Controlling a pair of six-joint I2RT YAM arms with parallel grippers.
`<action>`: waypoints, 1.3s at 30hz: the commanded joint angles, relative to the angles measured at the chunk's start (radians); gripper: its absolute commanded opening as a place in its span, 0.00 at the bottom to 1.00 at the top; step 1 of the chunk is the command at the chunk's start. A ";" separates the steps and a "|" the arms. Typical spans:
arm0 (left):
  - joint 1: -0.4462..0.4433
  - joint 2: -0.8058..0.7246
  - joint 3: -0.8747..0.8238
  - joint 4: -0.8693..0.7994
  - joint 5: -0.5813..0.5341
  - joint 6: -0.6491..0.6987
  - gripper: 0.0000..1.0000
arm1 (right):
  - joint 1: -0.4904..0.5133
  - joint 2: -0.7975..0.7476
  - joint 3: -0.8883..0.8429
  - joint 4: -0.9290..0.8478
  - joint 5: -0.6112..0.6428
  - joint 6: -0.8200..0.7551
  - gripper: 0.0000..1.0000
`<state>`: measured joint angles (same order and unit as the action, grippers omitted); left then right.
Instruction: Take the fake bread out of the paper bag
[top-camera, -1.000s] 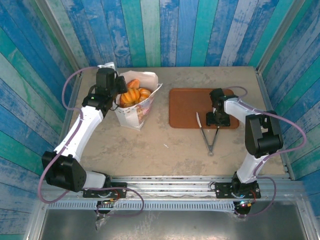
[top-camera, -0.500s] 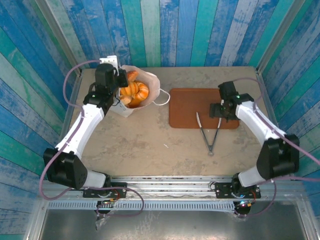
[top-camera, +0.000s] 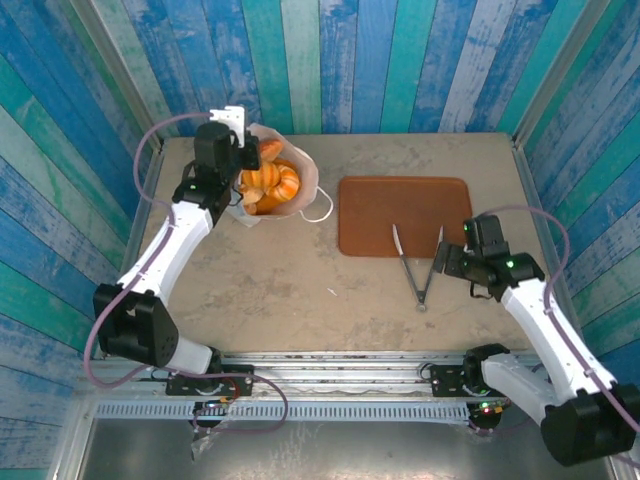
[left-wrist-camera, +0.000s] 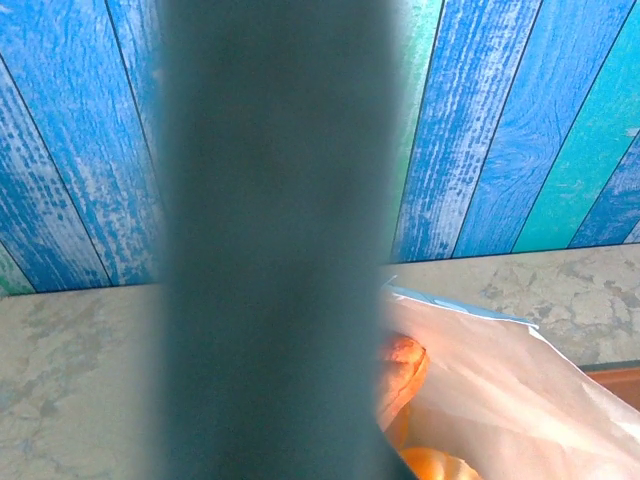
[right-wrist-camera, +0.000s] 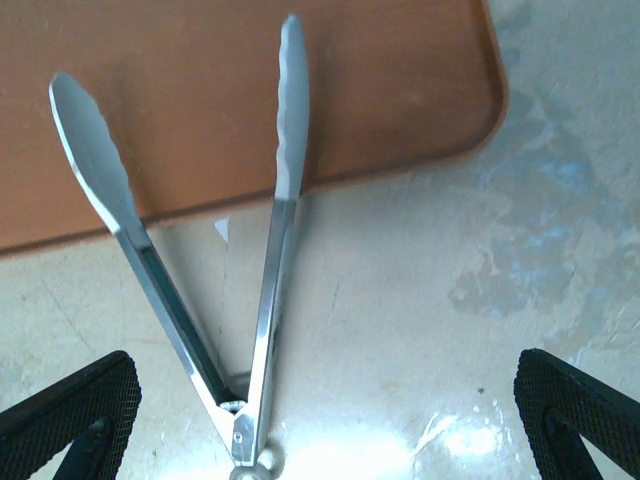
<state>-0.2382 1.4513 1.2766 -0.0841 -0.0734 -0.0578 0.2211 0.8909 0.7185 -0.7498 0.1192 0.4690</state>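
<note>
- Looking down from above, my left gripper (top-camera: 238, 158) sits at the far-left rim of the paper bag (top-camera: 306, 170). The bag stands open at the far left of the table (top-camera: 290, 285), with the fake bread (top-camera: 268, 183) heaped inside, glossy, orange and ridged.
- My left wrist camera gives a blurred dark column across the middle, with thin creased white paper and orange pieces beside it. Those fingers are together.
- My right gripper (right-wrist-camera: 325, 415) has its black, textured pads (right-wrist-camera: 75, 410) spread wide and holds nothing.
- The hinge of the shiny metal tongs (right-wrist-camera: 270, 290) lies between those pads, and the scalloped tips lie on the smooth brown tray (right-wrist-camera: 250, 90).
</note>
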 joint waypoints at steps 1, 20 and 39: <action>-0.004 0.048 0.083 0.139 0.022 0.028 0.00 | 0.007 -0.084 -0.050 0.007 -0.033 0.043 1.00; -0.032 0.088 0.072 0.114 0.076 0.066 0.00 | 0.205 -0.026 -0.171 0.060 -0.063 0.180 1.00; -0.033 0.055 0.041 0.124 0.073 0.058 0.00 | 0.335 0.455 -0.108 0.314 0.081 0.211 1.00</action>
<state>-0.2684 1.5269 1.3205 -0.0349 -0.0013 0.0006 0.5495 1.3224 0.5949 -0.4812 0.1581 0.6594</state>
